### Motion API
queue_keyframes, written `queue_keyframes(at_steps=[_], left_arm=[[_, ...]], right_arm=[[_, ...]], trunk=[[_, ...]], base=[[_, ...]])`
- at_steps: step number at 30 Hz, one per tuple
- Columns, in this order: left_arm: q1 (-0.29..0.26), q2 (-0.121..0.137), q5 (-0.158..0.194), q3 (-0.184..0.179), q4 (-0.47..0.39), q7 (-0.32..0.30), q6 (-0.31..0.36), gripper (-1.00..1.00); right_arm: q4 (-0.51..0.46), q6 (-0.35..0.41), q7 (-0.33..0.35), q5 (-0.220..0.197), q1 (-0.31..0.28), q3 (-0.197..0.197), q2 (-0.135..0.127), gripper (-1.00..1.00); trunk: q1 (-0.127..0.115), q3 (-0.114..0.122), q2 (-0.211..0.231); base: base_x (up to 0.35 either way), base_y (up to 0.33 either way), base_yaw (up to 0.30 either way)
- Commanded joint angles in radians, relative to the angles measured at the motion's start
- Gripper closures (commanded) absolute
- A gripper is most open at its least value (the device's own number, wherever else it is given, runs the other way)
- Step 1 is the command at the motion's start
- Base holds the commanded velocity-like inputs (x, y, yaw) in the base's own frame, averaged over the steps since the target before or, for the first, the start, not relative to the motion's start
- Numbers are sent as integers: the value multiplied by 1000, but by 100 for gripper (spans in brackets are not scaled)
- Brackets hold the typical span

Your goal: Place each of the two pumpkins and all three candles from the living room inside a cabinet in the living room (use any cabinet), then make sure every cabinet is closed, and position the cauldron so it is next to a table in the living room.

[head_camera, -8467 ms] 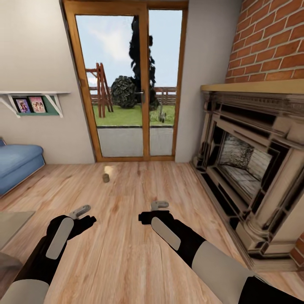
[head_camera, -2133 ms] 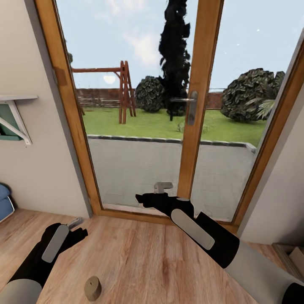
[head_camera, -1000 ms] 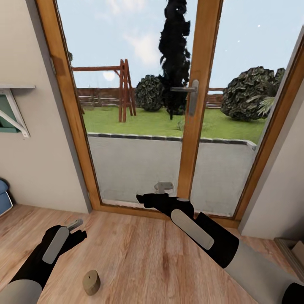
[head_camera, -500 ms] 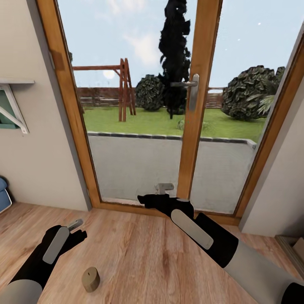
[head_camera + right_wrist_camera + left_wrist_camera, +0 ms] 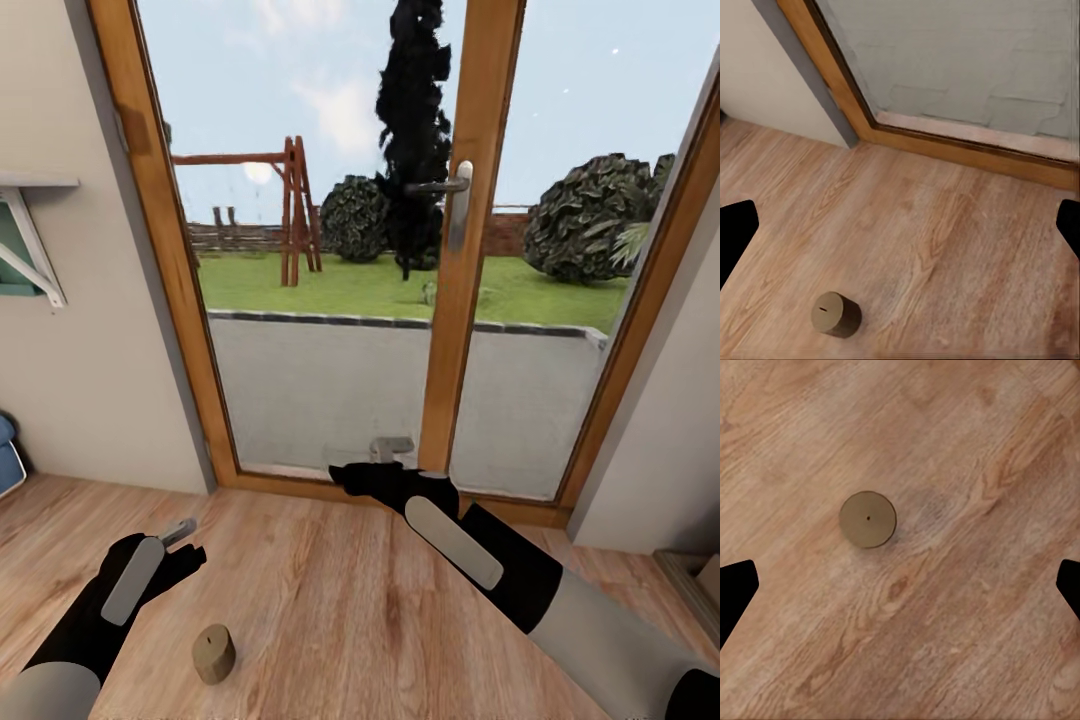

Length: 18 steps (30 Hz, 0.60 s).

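Candle [image 5: 213, 653]: one beige stub on the wood floor [image 5: 340, 620], near-left in the head view, standing upright with its wick end up; bare planks all round it, touching nothing. In the left wrist view [image 5: 868, 519] the round end with its wick dot faces the camera. In the right wrist view [image 5: 836, 314] it sits near, well short of the door.
Left tool [image 5: 185, 533]: held above the floor, just beyond the candle and apart from it. Fingers [image 5: 735, 592] show as dark tips at opposite edges of its wrist view, spread wide, nothing between them.
Right tool [image 5: 385, 455]: held higher and farther in, close before the door's bottom rail. Finger tips [image 5: 735, 232] sit at opposite edges of its wrist view, spread wide, empty.
Far edge: glazed door [image 5: 330, 230] in a wooden frame, handle [image 5: 452, 205] on the centre stile; its sill [image 5: 967, 154] bounds the floor.
Left edge: pale wall [image 5: 80, 400] with a white shelf bracket [image 5: 30, 255]; a blue cushion corner [image 5: 8, 455] at the frame's left margin.
Right edge: pale wall [image 5: 660, 450]; a low step or ledge [image 5: 695, 580] at the right margin, too cropped to identify.
Open room: bare floor between the two arms and from the candle across to the right wall.
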Motion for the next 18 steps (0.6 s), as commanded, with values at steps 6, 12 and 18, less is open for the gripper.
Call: queue_keyframes(at_steps=[6,12,18], left_arm=[[-1,0,10,0,-1,9,2,-100],[-1,-1,10,0,-1,9,2,-100],[-1,-1,10,0,-1,9,2,-100]], right_arm=[[10,1,1,-6,-1,2,-1,-100],[-13,1,26,-8,-1,3,-2,-100],[-57,0,215,-8,-1,2,-2,-100]], trunk=[[23,-20,-43],[46,-39,-85],[69,-58,-127]], base=[[0,0,0],[0,0,0],[0,0,0]])
